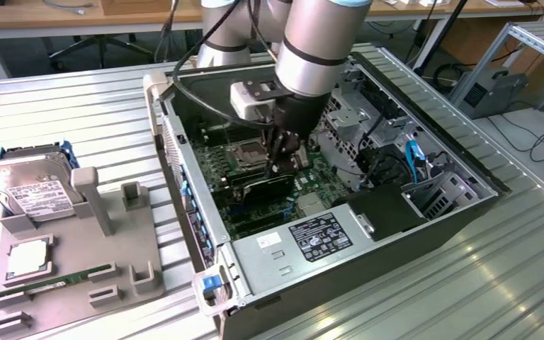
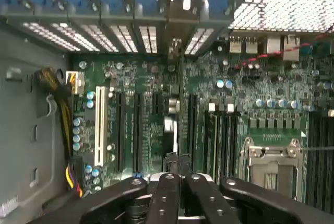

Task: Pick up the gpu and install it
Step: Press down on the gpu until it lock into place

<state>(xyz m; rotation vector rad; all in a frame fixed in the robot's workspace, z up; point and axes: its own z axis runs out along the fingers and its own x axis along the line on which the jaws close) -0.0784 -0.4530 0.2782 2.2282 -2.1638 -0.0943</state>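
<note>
On the exterior view's left you have the grey parts holder (image 1: 74,262), carrying the silver hard drive (image 1: 28,185) at its far end, a CPU (image 1: 28,258) nearer, and the green RAM stick (image 1: 59,280) at the near edge. None of these is what you are working on.

Moving right, the open computer case (image 1: 348,234) lies on its side with the motherboard (image 1: 244,152) exposed. The gripper (image 1: 277,168) reaches down into the case over the board, its fingers (image 2: 166,192) drawn together. In the wrist view they pinch the top edge of the gpu (image 2: 175,125), seen edge-on as a thin dark strip running away from the fingers toward the slot covers (image 2: 120,36) at the case's rear wall. In the exterior view the gpu (image 1: 258,190) shows as a slim black slab standing upright just below the fingers, low against the board among the expansion slots (image 2: 136,130).

You look to be in the install step: the card is picked up and carried into the case, and it sits in line with a slot. Whether its edge connector is already seated you cannot tell from here. Judge alignment by the bracket end against the rear opening; any tilt there would risk jamming the connector.
</note>
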